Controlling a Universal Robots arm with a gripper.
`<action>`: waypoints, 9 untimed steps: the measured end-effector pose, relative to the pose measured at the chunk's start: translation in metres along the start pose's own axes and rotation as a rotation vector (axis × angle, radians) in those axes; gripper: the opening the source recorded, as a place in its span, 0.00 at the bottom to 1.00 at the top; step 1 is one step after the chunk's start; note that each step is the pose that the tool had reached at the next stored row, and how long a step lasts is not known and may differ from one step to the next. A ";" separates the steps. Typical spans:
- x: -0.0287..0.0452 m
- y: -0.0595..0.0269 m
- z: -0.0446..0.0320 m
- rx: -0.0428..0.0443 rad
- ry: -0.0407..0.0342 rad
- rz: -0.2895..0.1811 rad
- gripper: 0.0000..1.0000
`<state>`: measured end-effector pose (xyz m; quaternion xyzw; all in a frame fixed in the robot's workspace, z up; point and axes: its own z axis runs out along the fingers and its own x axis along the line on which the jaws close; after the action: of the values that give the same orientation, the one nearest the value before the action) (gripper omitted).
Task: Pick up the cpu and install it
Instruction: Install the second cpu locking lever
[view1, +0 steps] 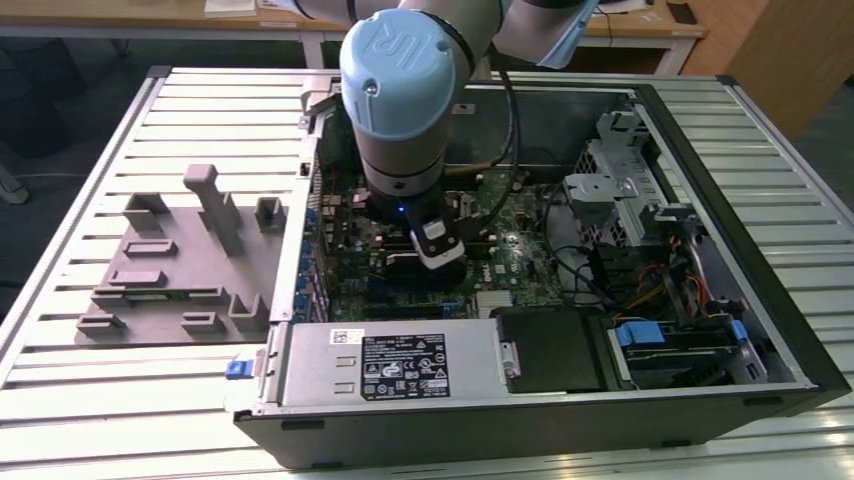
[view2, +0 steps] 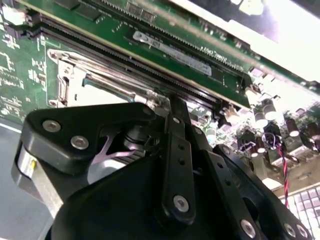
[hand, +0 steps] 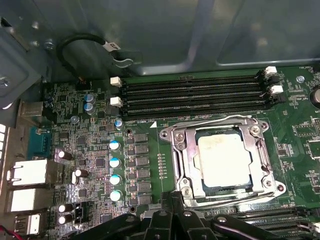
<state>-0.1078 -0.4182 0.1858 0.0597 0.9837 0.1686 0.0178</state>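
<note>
The cpu (hand: 224, 159) is a pale silvery square lying flat inside the metal socket frame (hand: 182, 165) on the green motherboard (hand: 90, 150). My gripper (hand: 172, 199) stands just off the frame's edge, apart from the chip, its black fingers drawn together and shut with nothing visible between them. In the second wrist view the gripper (view2: 172, 102) has its tip close to the shiny socket frame (view2: 75, 80). In the exterior view the arm reaches down into the open computer case (view1: 747, 300), and the gripper (view1: 441, 262) sits low over the board.
Black memory slots (hand: 195, 92) run beside the socket, and capacitors (hand: 115, 170) stand on its other side. On the exterior view's left a grey fixture block (view1: 174, 260) lies on the slatted table (view1: 80, 400). A power supply (view1: 400, 365), drive cage (view1: 614, 190) and cables (view1: 654, 285) crowd the case.
</note>
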 end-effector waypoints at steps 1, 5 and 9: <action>0.0000 0.0000 0.0001 -0.0001 0.0000 0.000 0.11; -0.0001 0.0010 -0.0023 -0.0004 -0.0004 0.000 0.11; -0.0001 0.0038 -0.0104 -0.0001 -0.0002 0.000 0.11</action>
<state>-0.1078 -0.4181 0.1968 0.0597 0.9837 0.1687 0.0179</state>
